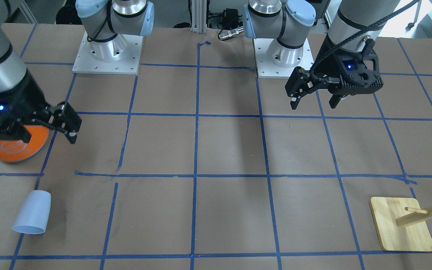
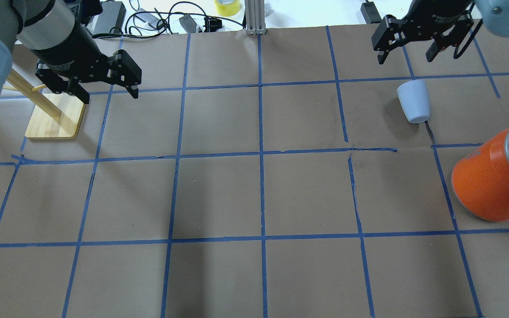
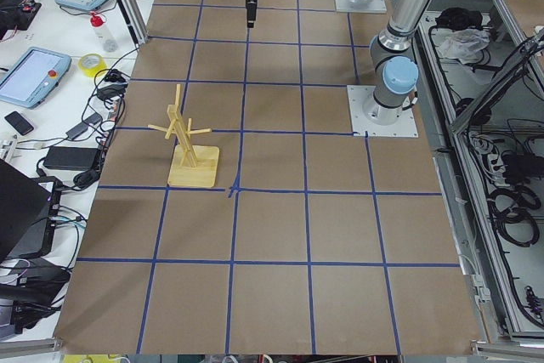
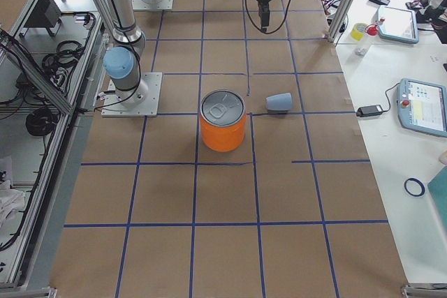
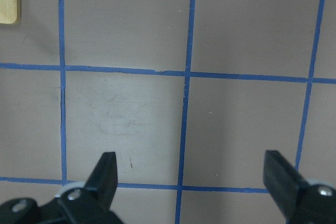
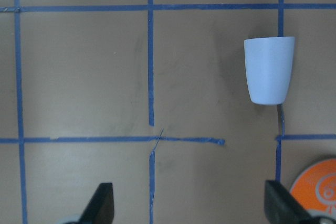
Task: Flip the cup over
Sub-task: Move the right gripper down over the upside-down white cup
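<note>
The pale blue cup (image 1: 32, 212) lies on its side on the brown paper, rim pointing away from the robot. It also shows in the overhead view (image 2: 413, 100), the right side view (image 4: 279, 102) and the right wrist view (image 6: 269, 69). My right gripper (image 2: 404, 57) is open and empty, held above the table apart from the cup. In the wrist view the right gripper (image 6: 189, 205) has the cup ahead and to the right. My left gripper (image 2: 109, 96) is open and empty on the other side of the table, far from the cup, and also shows in the front view (image 1: 313, 106).
A large orange can (image 2: 488, 181) with a silver top stands on the robot's side of the cup, partly under my right gripper in the front view (image 1: 13, 148). A wooden peg stand (image 2: 55, 119) stands by my left gripper. Blue tape lines grid the table.
</note>
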You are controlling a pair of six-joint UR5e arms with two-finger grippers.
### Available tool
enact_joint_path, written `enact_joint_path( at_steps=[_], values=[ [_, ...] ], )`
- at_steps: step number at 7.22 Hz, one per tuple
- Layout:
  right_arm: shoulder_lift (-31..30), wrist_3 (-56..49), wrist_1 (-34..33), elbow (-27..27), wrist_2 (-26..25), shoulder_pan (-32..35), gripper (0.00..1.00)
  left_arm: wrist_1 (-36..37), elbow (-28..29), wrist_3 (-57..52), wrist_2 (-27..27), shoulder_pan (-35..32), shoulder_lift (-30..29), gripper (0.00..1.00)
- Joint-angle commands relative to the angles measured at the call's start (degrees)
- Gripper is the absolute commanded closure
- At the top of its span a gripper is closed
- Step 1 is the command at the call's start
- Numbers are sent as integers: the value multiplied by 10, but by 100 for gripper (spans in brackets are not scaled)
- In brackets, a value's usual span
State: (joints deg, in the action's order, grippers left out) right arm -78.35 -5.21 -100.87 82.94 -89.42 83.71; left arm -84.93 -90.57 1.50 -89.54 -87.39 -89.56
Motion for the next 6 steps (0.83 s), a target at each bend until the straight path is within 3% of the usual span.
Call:
enact_joint_path(
  at_steps=[1, 3, 6],
  values=[
    [106, -10, -126, -8, 5, -55, 0, 0, 0, 0, 0, 0, -1, 0],
    [157, -49, -159, -6, 6, -95, 1, 0, 0, 0, -5, 0, 1, 0],
    [206, -55, -188, 8, 19, -101, 0, 3, 0, 0, 1, 0, -1, 0]
  ],
)
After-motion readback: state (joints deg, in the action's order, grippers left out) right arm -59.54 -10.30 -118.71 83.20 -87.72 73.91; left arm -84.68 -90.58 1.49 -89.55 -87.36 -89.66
